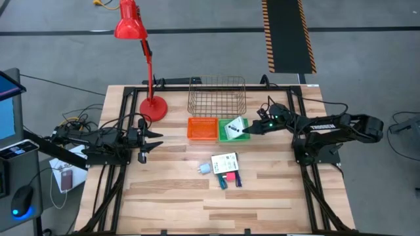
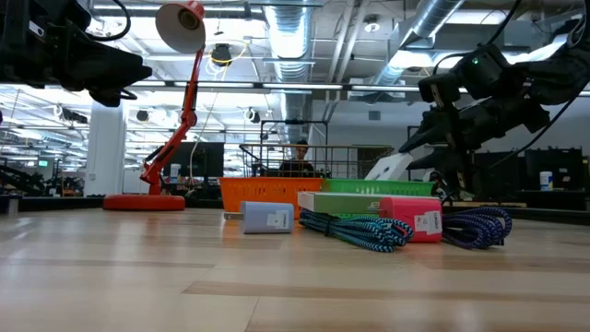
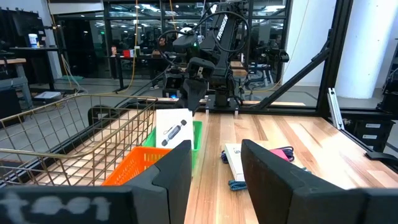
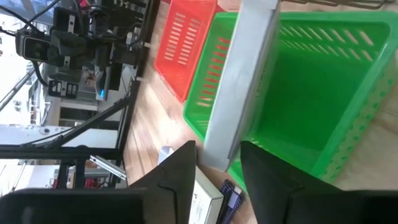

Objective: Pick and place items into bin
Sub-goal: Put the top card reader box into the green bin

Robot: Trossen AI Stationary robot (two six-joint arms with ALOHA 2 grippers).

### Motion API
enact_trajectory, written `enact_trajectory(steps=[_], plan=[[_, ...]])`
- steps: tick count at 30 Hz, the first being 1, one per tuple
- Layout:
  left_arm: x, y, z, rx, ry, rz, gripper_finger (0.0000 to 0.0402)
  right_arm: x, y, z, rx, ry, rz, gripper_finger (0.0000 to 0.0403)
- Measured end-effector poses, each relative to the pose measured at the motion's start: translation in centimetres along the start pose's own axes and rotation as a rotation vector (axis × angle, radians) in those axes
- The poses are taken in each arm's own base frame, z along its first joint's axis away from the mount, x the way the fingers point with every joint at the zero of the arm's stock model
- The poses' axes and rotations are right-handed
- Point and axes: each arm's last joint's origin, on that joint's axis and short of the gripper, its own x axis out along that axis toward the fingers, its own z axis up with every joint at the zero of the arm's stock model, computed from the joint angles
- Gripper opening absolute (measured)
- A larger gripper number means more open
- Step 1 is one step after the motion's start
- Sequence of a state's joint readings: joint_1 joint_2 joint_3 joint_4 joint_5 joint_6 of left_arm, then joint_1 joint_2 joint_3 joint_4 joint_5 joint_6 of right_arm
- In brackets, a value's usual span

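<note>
The right gripper (image 1: 247, 130) grips a white card (image 1: 233, 130) over the green bin (image 1: 226, 122); the left gripper (image 1: 148, 140) waits open, well left of that bin. I'd lower the card fully inside before releasing. More items (image 1: 224, 169) lie just in front of it.

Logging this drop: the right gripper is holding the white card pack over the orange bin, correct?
Not quite. The right gripper holds the white pack over the green bin, not the orange bin beside it. The high view shows this, and the right wrist view confirms it.
</note>
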State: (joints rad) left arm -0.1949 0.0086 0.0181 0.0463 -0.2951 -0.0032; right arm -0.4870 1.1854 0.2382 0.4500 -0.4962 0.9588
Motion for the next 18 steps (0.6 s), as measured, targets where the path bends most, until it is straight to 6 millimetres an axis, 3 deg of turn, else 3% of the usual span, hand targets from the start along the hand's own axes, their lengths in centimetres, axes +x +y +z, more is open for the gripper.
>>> enact_trajectory(steps=[18], plan=[[0.00,0.00,0.01,0.000,0.000,0.000,0.0128,0.00,0.00,0.00,-0.027,0.003,0.002,0.0220]])
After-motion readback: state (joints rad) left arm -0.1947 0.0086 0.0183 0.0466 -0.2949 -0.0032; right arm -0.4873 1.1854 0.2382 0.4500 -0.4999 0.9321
